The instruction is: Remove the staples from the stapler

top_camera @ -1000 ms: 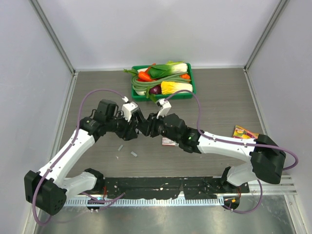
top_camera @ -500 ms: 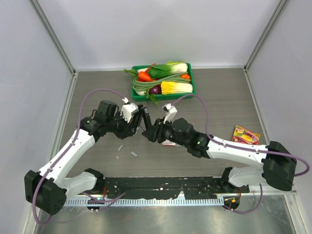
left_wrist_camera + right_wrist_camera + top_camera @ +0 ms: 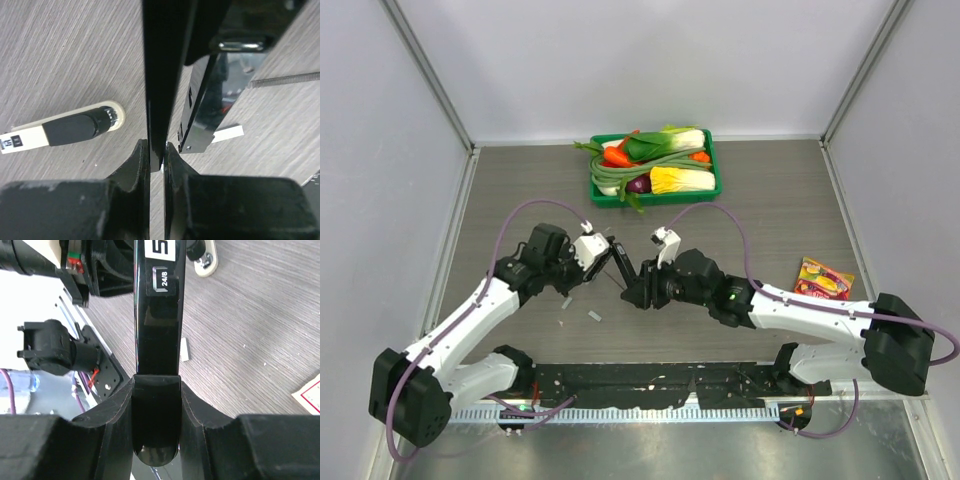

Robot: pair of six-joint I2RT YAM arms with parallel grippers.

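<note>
1. Left tool (image 3: 156,156): jaws fully closed, pinching a thin black plate of the stapler (image 3: 619,264) edge-on. No gap shows between the pads and the plate.
2. Right tool (image 3: 156,405): jaws part-way apart and clamped around the stapler's rounded black body. The "24/8" label runs away from the wrist.
3. Both tools meet over the middle of the bench (image 3: 770,200) with the stapler lifted between them. Judgement: it is hinged open, one leaf in each tool.
4. Done so far: staples (image 3: 593,316) lie loose on the bench toward the near edge, left of centre, as two short grey strips plus a smaller bit. The left wrist view also shows a long grey coiled spring, part of the stapler, sticking out above the bench. Unloading looks at least partly done.
5. Left to do: no view looks into the magazine, so I cannot tell whether any strips remain inside. The stapler is not yet set down.
6. Relation: the loose staples sit on the near side of both tools, touching neither. In the right wrist view a short strip (image 3: 185,349) lies on the bench beside the held body, below it and apart from it.
</note>
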